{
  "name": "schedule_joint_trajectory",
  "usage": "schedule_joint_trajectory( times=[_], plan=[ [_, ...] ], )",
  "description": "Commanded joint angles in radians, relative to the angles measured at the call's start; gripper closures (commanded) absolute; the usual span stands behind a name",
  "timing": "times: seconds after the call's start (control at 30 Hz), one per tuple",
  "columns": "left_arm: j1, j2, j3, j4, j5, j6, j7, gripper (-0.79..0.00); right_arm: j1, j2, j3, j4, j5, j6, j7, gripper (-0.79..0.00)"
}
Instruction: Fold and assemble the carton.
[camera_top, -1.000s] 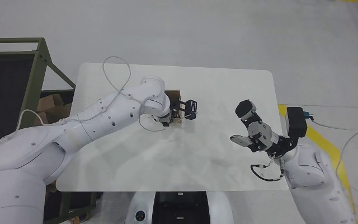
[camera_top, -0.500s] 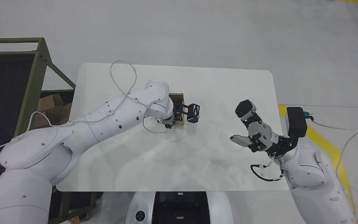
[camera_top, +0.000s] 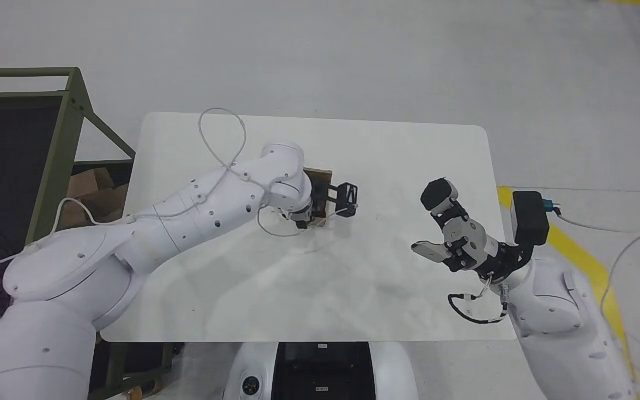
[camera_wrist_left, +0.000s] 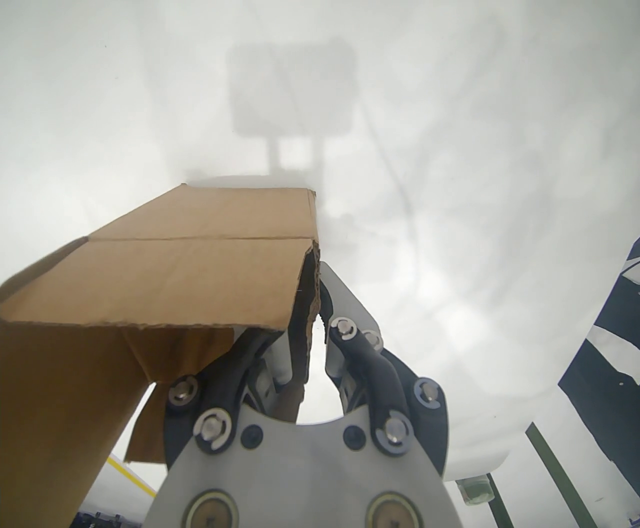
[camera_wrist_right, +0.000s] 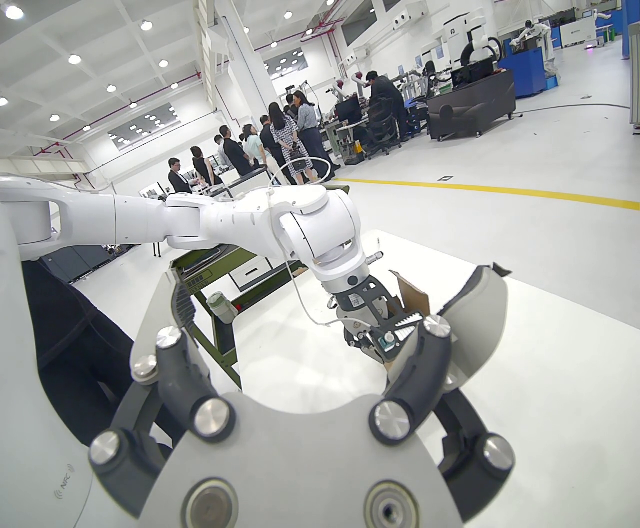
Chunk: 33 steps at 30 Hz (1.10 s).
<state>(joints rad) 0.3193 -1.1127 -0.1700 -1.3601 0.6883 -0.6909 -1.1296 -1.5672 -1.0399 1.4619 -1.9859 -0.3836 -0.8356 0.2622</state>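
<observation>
The carton (camera_top: 318, 186) is brown cardboard, partly folded, with one side open and loose flaps. What lies inside it cannot be made out, since the left arm (camera_top: 230, 195) covers most of it from above. The left jaws are easing open around the carton's torn edge, one finger inside the wall and one outside. To the left of the carton, past the edge of the surface (camera_top: 400, 150), a green rack (camera_top: 62, 120) holds cardboard pieces (camera_top: 92, 188), partly cut off by the arm. Bare white surface lies on every side of the carton, with the widest stretches to its right and on the near side. The right arm (camera_top: 480, 250) is well apart from the carton on its right, near the surface's right edge. The right jaws are released, spread wide, with nothing between them. A thin cable (camera_top: 222, 135) loops off the left arm, left of the carton and farther back. The carton's base is hidden under the left wrist, so I cannot tell whether it rests on the surface or hangs just above it. In the right wrist view one flap stands up beside the left wrist, the rest hidden behind it.
</observation>
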Motion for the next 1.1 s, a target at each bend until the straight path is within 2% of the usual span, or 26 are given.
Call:
schedule_joint_trajectory(
  times=[0.0, 0.23, 0.33, 0.4, 0.43, 0.5, 0.53, 0.77, 0.9, 1.07],
  plan=[
    [-0.003, 0.000, 0.000, -0.002, -0.007, 0.004, -0.004, -0.139, 0.000, 0.000, 0.000, 0.000, 0.000, 0.000, 0.000, -0.785],
    [-0.020, 0.010, 0.000, -0.037, -0.040, 0.030, -0.030, -0.225, 0.000, 0.000, 0.000, 0.000, 0.000, 0.000, 0.000, -0.785],
    [-0.033, 0.018, 0.000, -0.058, -0.068, 0.046, -0.045, -0.302, 0.000, 0.000, 0.000, 0.000, 0.000, 0.000, 0.000, -0.785],
    [-0.046, 0.024, 0.000, -0.075, -0.092, 0.061, -0.061, -0.425, 0.000, 0.000, 0.000, 0.000, 0.000, 0.000, 0.000, -0.785],
    [-0.052, 0.028, 0.000, -0.085, -0.102, 0.068, -0.068, -0.576, 0.000, 0.000, 0.000, 0.000, 0.000, 0.000, 0.000, -0.785],
    [-0.067, 0.036, 0.000, -0.103, -0.129, 0.079, -0.079, -0.763, 0.000, -0.001, -0.001, -0.006, -0.003, 0.020, -0.006, -0.785],
    [-0.076, 0.041, 0.000, -0.113, -0.147, 0.083, -0.083, -0.785, -0.002, -0.001, 0.000, -0.006, -0.002, 0.025, -0.009, -0.785],
    [-0.145, 0.094, -0.021, -0.188, -0.263, 0.108, -0.107, -0.785, -0.010, -0.001, 0.013, -0.015, -0.026, 0.052, -0.011, -0.785],
    [-0.146, 0.140, -0.097, -0.221, -0.320, 0.129, -0.095, -0.785, -0.016, 0.000, 0.027, -0.023, -0.050, 0.070, -0.003, -0.785],
    [-0.105, 0.216, -0.223, -0.283, -0.364, 0.162, -0.049, -0.785, -0.023, 0.001, 0.031, -0.039, -0.089, 0.102, 0.018, -0.785]
  ],
)
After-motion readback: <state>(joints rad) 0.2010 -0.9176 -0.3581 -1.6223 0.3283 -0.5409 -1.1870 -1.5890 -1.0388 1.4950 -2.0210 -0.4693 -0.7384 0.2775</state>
